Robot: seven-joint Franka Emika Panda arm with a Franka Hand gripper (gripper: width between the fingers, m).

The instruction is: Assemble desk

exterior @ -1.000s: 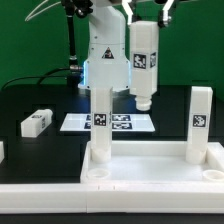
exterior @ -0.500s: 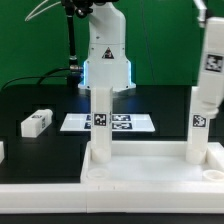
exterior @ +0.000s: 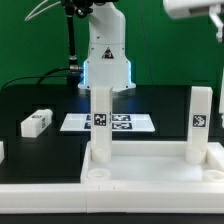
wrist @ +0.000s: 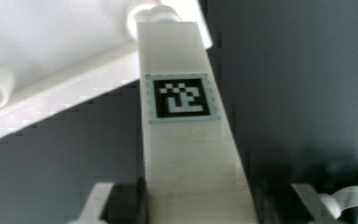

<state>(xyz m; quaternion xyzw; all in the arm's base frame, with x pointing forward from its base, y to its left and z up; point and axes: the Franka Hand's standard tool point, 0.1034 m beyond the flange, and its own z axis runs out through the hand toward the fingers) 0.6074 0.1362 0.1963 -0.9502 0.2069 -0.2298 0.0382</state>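
The white desk tabletop lies along the front, rim up. Two white tagged legs stand upright in its back sockets, one at the exterior view's left and one at its right. Another leg lies loose on the black table at the left. In the wrist view my gripper is shut on a further tagged leg, a dark finger on either side of it. Part of the tabletop shows beyond that leg. In the exterior view only a bit of my arm shows, at the top right corner.
The marker board lies flat behind the tabletop, in front of the robot base. A small white piece shows at the left edge.
My gripper has carried the held leg from above the middle toward the exterior view's right, out of that view. The standing legs and the loose leg have not moved.
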